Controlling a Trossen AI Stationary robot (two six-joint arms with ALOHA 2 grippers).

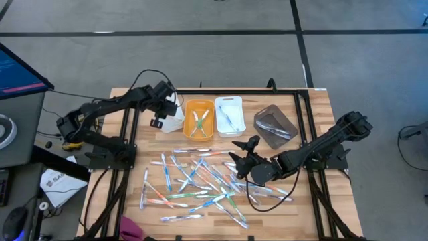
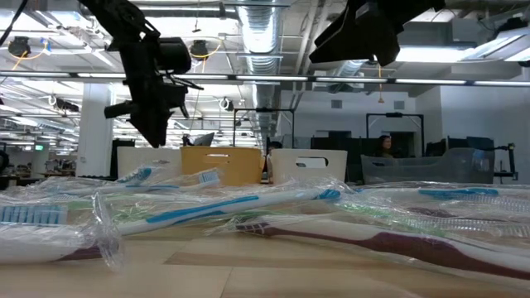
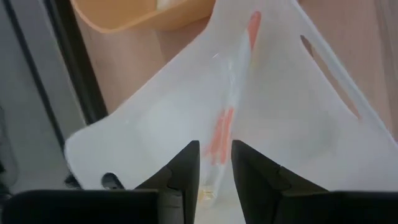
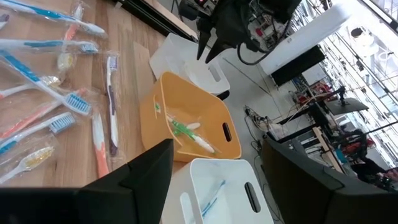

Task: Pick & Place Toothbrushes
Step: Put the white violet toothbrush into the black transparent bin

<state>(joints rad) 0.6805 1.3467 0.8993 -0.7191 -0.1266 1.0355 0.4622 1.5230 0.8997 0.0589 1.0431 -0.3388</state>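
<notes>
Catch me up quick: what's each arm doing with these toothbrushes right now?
The left gripper hangs over a white bin beside the orange bin, jaws slightly apart, an orange-pink toothbrush lying in the bin below. The right gripper hovers open over the toothbrush pile on the table. Most brushes remain unsorted.

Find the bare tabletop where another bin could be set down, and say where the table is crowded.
Bare wood shows along the table edge right of the grey bin, and at the left edge beside the left arm's base. The middle is crowded: toothbrushes lie scattered below the orange bin and white bin.
</notes>
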